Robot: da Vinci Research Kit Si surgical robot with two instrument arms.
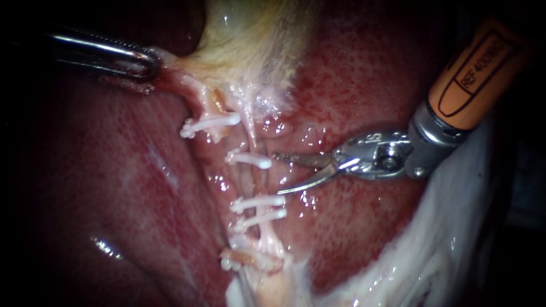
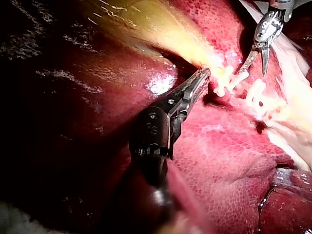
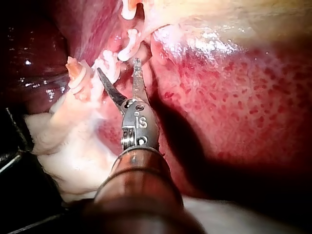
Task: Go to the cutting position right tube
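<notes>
Slim steel left instrument (image 1: 145,63), jaws clamped on the yellowish gallbladder (image 1: 250,40), tensions the pale clipped right tube (image 1: 257,181) — orange-sleeved right instrument (image 1: 278,173) sits beside it, jaws apart.

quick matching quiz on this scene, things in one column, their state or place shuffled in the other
Things:
1. slim silver left instrument
2. right instrument with the orange sleeve
3. small white clips
4. dark red mottled liver

States or places:
A. clamped across a pale tube
B. open, beside the clips
C. shut on tissue at the edge of the pale yellow gallbladder
D. lies under everything else

Pairs: 1-C, 2-B, 3-A, 4-D
</notes>
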